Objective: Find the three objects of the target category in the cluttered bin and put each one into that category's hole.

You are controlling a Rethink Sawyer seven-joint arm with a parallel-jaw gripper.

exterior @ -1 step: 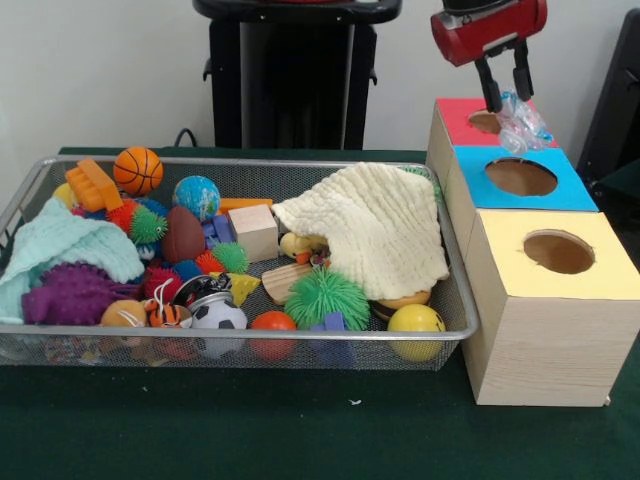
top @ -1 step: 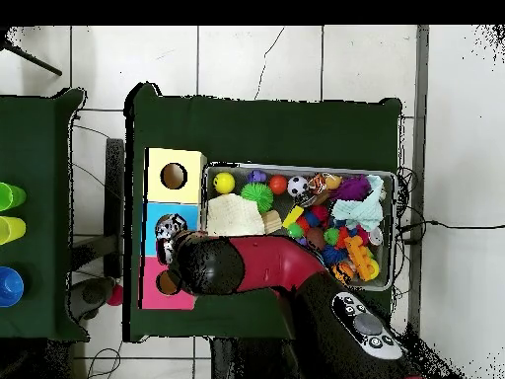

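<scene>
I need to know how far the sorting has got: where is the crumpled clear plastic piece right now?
In the front view, the crumpled clear plastic piece hangs at the gripper, upper right, over the blue-topped box at its hole.

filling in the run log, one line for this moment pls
gripper: shut on crinkly clear plastic piece | position: over blue box hole | red box, yellow box: holes bare | bin: cluttered

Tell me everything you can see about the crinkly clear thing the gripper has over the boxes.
The clear plastic wrapper looks like crumpled, glossy film with a bluish tint, bunched into a loose wad. It hangs at the tips of the gripper, whose jaws stand closed on its upper edge. It sits over the blue box, at that box's round hole.
</scene>
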